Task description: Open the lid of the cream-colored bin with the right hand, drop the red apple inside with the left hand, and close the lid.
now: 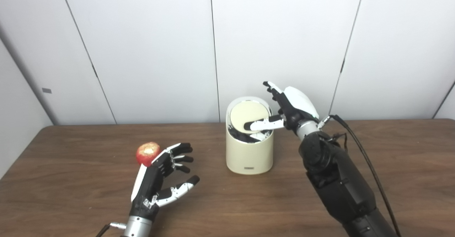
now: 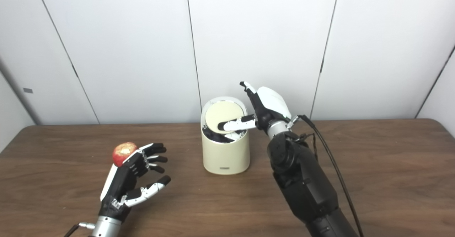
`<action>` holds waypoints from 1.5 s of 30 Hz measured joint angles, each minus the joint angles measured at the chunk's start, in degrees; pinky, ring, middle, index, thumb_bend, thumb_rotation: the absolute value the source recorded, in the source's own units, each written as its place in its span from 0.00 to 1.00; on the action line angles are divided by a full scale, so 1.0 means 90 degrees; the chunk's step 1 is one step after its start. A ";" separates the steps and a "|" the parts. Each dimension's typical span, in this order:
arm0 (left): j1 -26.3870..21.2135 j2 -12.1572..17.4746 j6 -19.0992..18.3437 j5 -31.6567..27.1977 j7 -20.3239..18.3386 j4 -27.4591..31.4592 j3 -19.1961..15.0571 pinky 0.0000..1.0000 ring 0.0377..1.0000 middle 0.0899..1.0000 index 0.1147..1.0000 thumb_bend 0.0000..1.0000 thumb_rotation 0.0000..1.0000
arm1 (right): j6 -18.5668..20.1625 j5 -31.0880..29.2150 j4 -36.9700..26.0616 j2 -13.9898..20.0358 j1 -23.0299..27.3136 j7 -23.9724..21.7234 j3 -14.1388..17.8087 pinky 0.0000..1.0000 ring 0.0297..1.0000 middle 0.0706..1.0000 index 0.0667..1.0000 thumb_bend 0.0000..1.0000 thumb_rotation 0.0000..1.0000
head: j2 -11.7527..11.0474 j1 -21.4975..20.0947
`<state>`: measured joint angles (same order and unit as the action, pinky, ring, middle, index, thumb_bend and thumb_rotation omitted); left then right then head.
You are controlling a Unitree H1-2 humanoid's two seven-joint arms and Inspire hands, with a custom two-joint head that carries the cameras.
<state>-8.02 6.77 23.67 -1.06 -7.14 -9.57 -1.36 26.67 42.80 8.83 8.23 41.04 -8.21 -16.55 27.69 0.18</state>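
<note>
While one apple [image 1: 147, 153] and one bin [image 1: 249, 151] stood on the table [image 1: 408, 151], my right hand [image 1: 289, 109], fingers spread, pressed its thumb on the tilted lid [image 1: 249, 115]; my left hand [image 1: 161, 180] hung open, empty.

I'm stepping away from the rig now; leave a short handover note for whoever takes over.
Right robot hand: at the cream-colored bin, one finger pressing the lid, which is tilted partly open.
Left robot hand: open, empty, beside the red apple on the table.
Done: lid opening started.
Left: grasp the apple, drop it in, close the lid.
</note>
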 measured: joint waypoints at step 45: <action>0.0058 -0.0009 -0.0041 0.0035 0.0000 0.0118 -0.0003 0.55 0.67 0.74 0.75 0.58 0.00 | -0.1814 -0.2182 -0.1426 0.0551 -0.2431 0.0428 0.1555 0.66 0.79 0.85 0.85 0.83 0.32 | 0.0127 0.0049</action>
<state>-7.49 6.69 23.30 -0.75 -7.14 -8.51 -1.38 10.35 23.16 -4.00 13.19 19.16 -4.36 -2.55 28.83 0.62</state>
